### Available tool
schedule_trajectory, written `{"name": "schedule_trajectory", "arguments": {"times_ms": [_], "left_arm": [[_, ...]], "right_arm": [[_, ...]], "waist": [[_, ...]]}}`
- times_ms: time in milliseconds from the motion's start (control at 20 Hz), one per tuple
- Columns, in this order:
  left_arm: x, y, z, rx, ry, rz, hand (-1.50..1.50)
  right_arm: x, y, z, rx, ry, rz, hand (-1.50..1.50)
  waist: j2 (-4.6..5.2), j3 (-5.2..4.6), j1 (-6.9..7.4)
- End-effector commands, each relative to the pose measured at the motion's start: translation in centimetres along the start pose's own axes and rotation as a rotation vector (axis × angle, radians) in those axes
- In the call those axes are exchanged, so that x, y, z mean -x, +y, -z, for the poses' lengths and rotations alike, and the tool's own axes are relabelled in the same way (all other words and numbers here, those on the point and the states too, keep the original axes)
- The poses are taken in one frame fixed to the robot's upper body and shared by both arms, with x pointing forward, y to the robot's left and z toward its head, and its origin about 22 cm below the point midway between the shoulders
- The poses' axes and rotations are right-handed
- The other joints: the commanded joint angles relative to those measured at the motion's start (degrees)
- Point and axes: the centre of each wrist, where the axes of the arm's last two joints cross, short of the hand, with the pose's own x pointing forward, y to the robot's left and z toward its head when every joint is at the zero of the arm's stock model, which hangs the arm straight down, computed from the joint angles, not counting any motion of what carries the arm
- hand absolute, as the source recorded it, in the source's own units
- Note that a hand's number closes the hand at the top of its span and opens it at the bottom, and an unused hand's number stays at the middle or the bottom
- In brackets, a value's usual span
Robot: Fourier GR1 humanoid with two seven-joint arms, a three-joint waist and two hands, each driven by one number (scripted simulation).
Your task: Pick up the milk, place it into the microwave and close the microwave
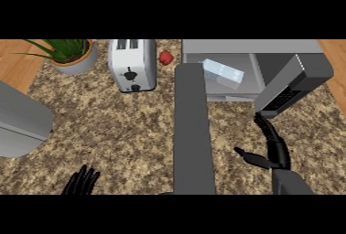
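- The counter (128,132) had a speckled brown stone top.
- A toaster (132,64) stood well beyond the left hand (81,182).
- A potted plant (69,55) sat left of the toaster.
- A small red thing (165,57) lay just right of the toaster.
- The microwave (270,68) stood beyond the right hand (270,153), door open.

Milk (224,73) tilted inside open microwave (251,47)

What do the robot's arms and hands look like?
Both hands are black with thin, stick-like fingers: the right hand at the lower right, the left hand at the lower left. The right forearm is a smooth grey block. No cables or markings show.
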Motion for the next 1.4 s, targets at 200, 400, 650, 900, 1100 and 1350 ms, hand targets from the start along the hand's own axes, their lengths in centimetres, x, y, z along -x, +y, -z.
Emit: {"name": "schedule_trajectory", "arguments": {"times_ms": [200,400,650,900,1100,1350], "left_arm": [[3.1,-1.8,2.7,0.205,0.098,0.063,1.5],[2.8,-4.6,5.3,0.28,0.048,0.142,1.5],[5.7,-5.2,7.1,0.281,0.08,0.125,1.5],[5.4,-5.1,11.1,0.197,0.074,0.211,1.5],[6.9,-6.1,13.6,0.351,0.122,0.266,1.5],[8.2,-9.4,14.7,0.573,0.33,0.292,1.5]], "right_arm": [[-0.6,-7.8,-3.1,0.026,-0.021,0.004,-1.5],[-1.3,-10.3,-5.0,0.078,-0.032,0.023,-1.5],[-1.8,-11.2,-7.3,0.122,-0.038,0.081,-1.5],[-2.2,-14.9,-9.3,0.173,-0.043,0.023,-1.5],[-2.7,-15.6,-9.3,0.144,-0.051,0.069,-1.5],[-3.7,-16.8,-8.6,0.133,-0.037,0.082,-1.5]], "waist": [[0.06,0.01,0.0],[-0.02,0.01,-0.26],[-0.01,-0.03,-0.15],[0.14,0.06,0.21],[0.23,0.09,-0.38],[0.24,0.08,-0.99]]}}
